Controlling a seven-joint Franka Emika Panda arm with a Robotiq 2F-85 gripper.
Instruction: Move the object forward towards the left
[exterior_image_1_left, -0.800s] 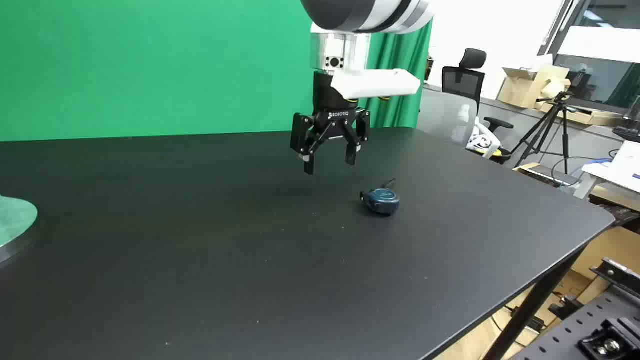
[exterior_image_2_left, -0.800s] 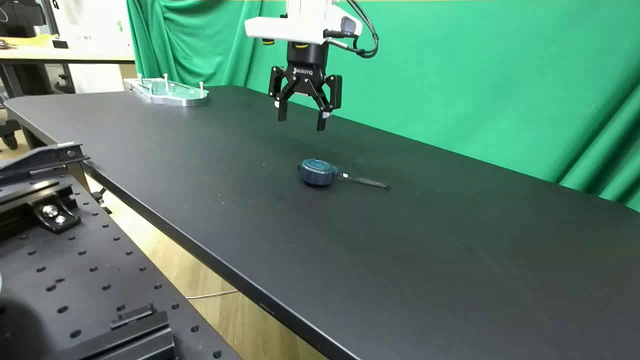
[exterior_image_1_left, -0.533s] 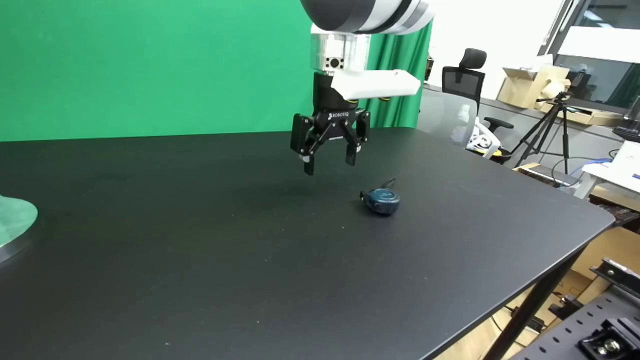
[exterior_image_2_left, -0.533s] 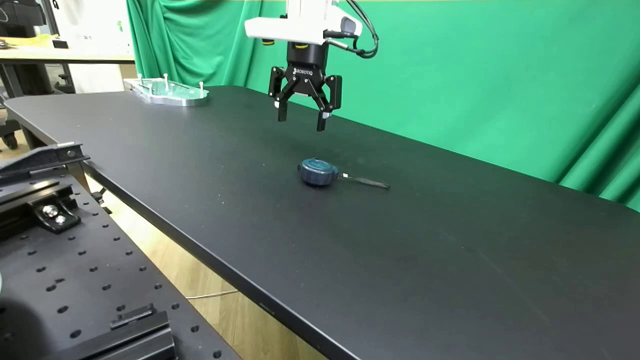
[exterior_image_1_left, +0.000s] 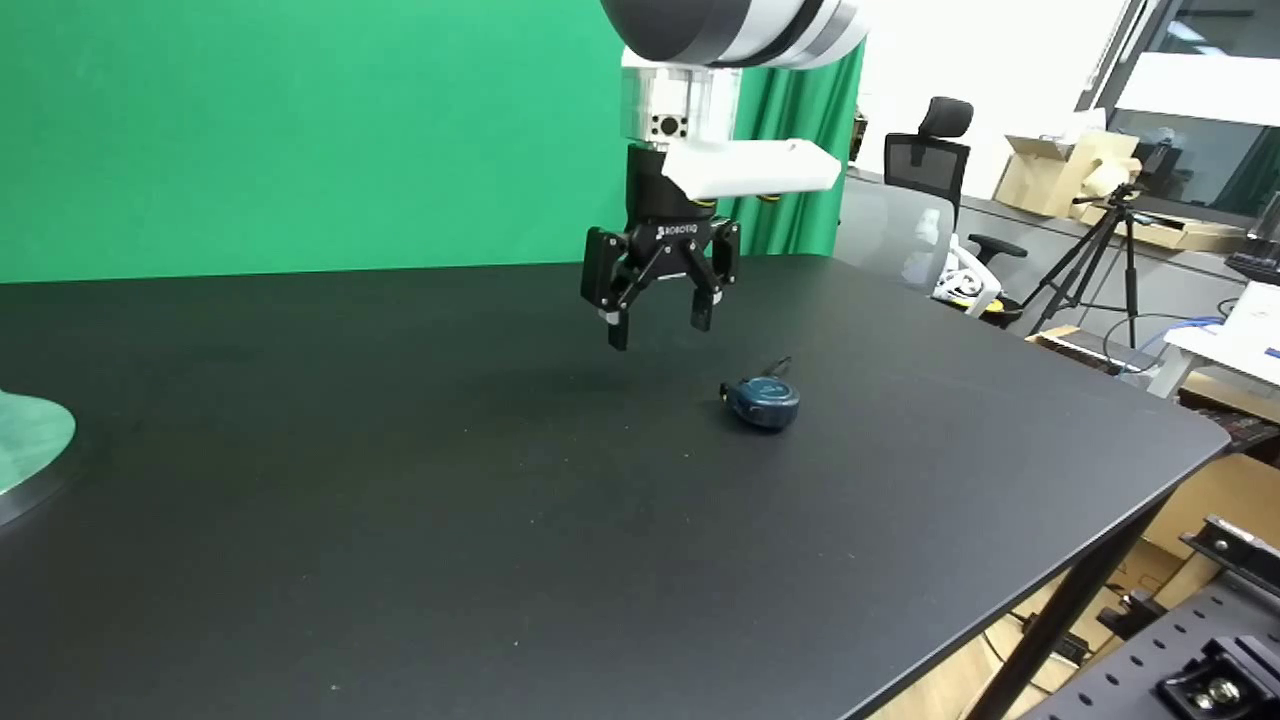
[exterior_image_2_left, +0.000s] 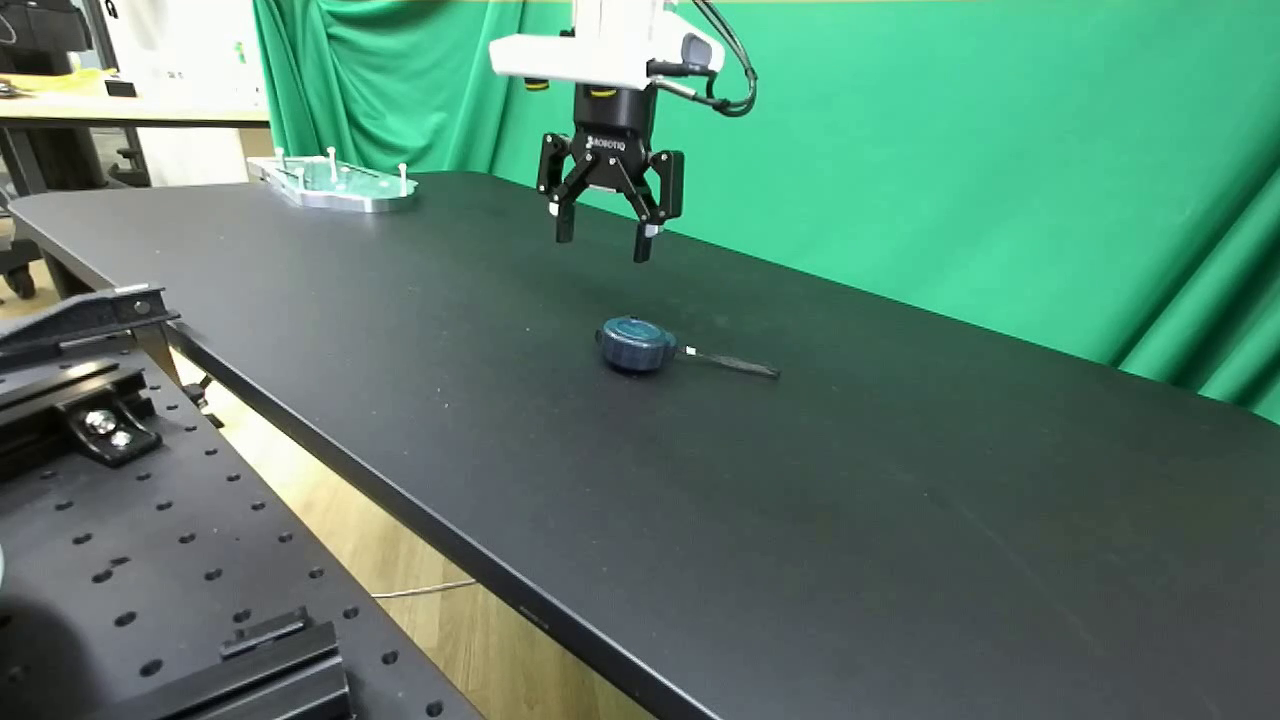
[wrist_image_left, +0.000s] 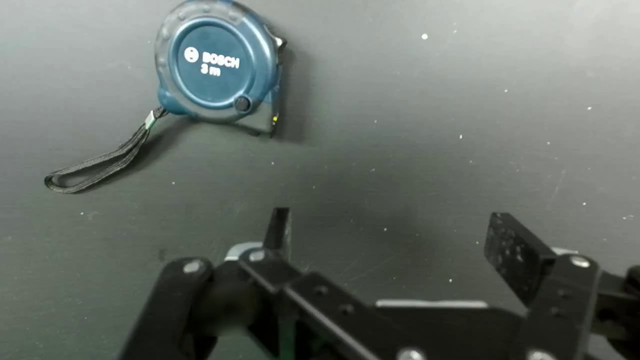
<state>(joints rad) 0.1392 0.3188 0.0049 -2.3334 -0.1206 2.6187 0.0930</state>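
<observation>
The object is a blue round tape measure with a dark wrist strap. It lies flat on the black table (exterior_image_1_left: 450, 520) and shows in both exterior views (exterior_image_1_left: 765, 402) (exterior_image_2_left: 637, 345). In the wrist view the tape measure (wrist_image_left: 215, 65) is at the upper left, its label facing up and its strap trailing to the lower left. My gripper (exterior_image_1_left: 660, 336) is open and empty, pointing down above the table, apart from the tape measure. It also shows open in an exterior view (exterior_image_2_left: 603, 249). In the wrist view the fingers (wrist_image_left: 390, 214) are wide apart, with bare table between them.
A pale green round disc (exterior_image_1_left: 30, 440) stands at the left edge in an exterior view. A clear plate with pegs (exterior_image_2_left: 340, 190) sits at the table's far end. A perforated dark metal board (exterior_image_2_left: 210, 545) lies beside the table edge. A green curtain (exterior_image_2_left: 950, 150) hangs behind.
</observation>
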